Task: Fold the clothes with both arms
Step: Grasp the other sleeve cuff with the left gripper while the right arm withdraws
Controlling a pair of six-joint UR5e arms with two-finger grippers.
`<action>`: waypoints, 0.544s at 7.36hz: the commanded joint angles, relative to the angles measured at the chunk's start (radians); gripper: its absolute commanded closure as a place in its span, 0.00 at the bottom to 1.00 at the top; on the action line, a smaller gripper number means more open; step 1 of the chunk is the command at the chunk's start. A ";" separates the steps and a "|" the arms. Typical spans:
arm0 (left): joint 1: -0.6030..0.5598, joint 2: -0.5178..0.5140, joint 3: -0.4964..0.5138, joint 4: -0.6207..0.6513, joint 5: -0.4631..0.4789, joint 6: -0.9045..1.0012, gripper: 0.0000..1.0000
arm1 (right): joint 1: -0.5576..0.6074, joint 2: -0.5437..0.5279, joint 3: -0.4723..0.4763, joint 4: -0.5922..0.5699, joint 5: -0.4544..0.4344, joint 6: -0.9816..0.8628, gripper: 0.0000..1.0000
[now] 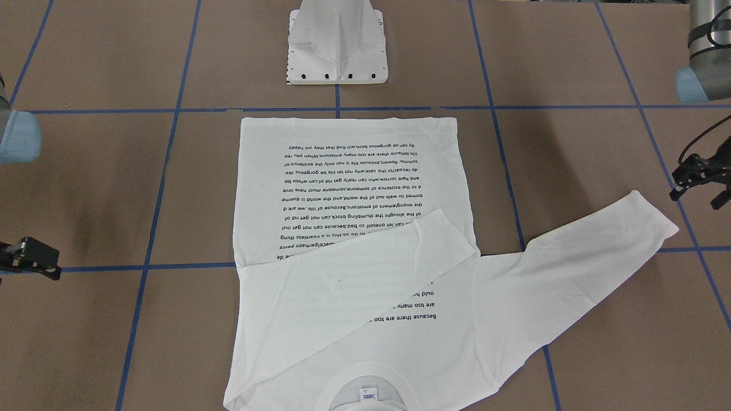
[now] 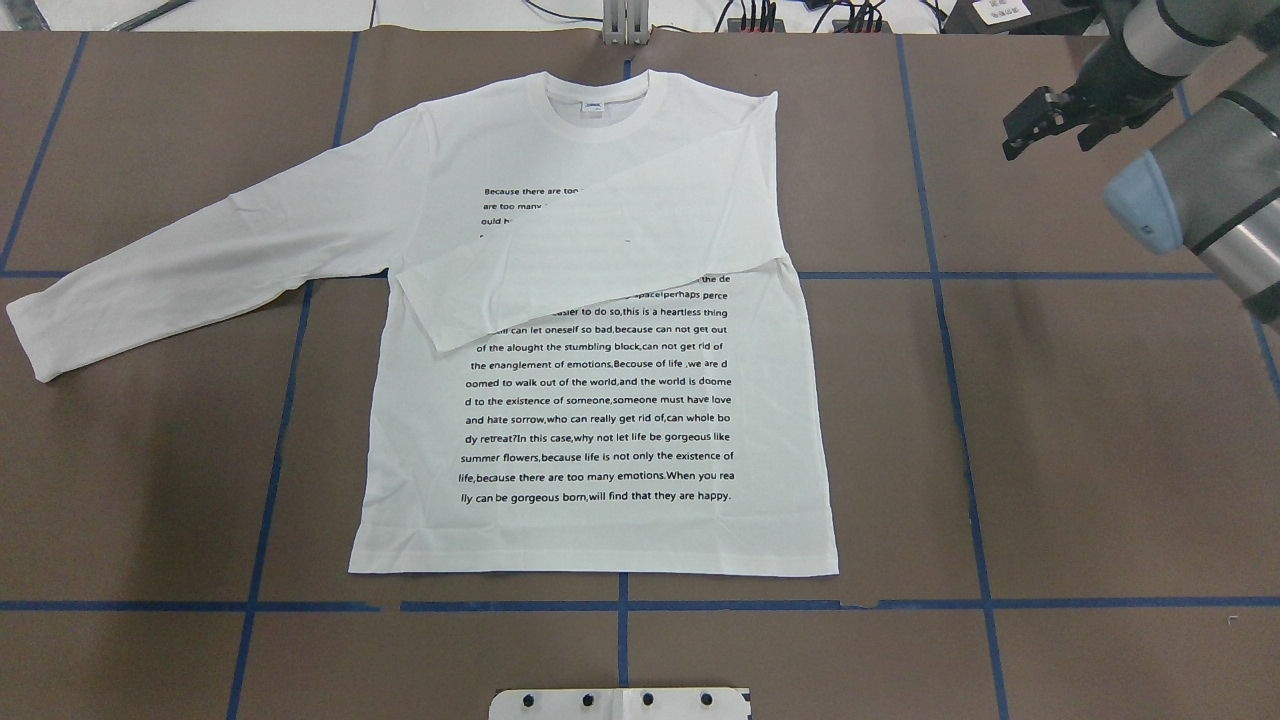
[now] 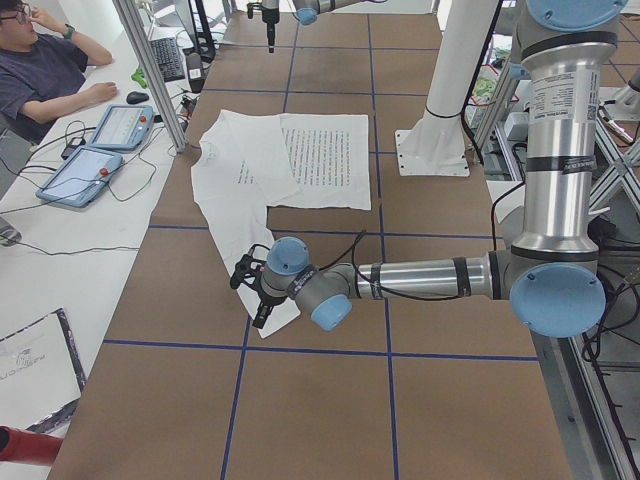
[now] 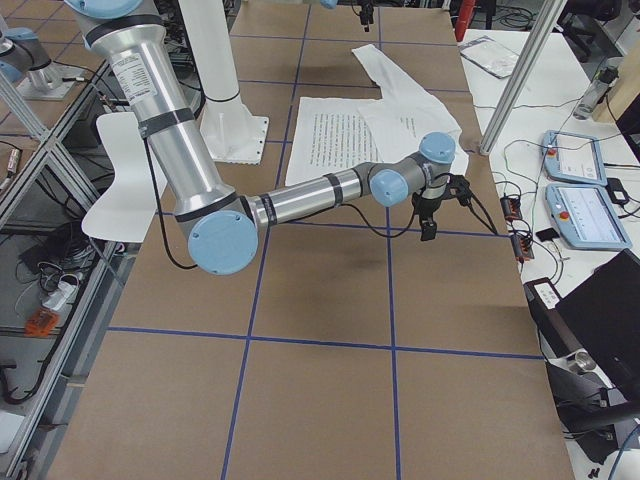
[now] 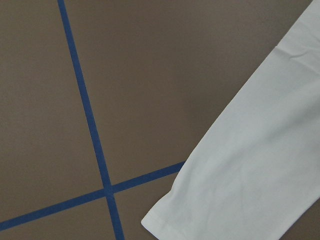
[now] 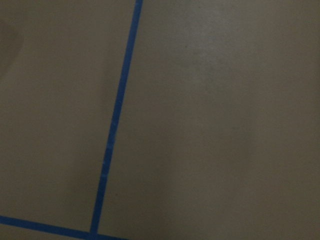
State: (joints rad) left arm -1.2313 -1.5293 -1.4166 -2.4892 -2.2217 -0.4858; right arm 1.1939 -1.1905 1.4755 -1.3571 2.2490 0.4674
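Note:
The white long-sleeved T-shirt (image 2: 600, 420) lies flat on the brown table, printed text up, with its collar (image 2: 597, 100) on the far side from the robot. One sleeve (image 2: 600, 250) is folded across the chest. The other sleeve (image 2: 200, 260) lies stretched out toward my left, and its cuff shows in the left wrist view (image 5: 240, 180). My left gripper (image 1: 698, 194) hovers open and empty just beyond that cuff (image 1: 657, 220). My right gripper (image 2: 1050, 135) is open and empty, well off the shirt's right side near the collar end.
The white pedestal base (image 1: 337, 45) stands at the robot's edge, near the shirt's hem. Blue tape lines (image 2: 620, 605) grid the table. A seated operator (image 3: 45, 70) and tablets (image 3: 100, 150) are past the far edge, with cables (image 2: 800, 15) along it.

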 commanded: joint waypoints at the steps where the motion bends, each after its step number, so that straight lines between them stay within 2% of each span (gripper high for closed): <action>1: 0.065 0.018 0.021 -0.071 0.023 -0.131 0.21 | 0.013 -0.070 0.058 0.001 0.001 -0.006 0.00; 4: 0.148 0.026 0.021 -0.071 0.054 -0.132 0.21 | 0.013 -0.095 0.063 0.010 -0.011 -0.010 0.00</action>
State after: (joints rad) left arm -1.1257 -1.5058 -1.3957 -2.5591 -2.1868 -0.6158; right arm 1.2069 -1.2753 1.5376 -1.3509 2.2418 0.4591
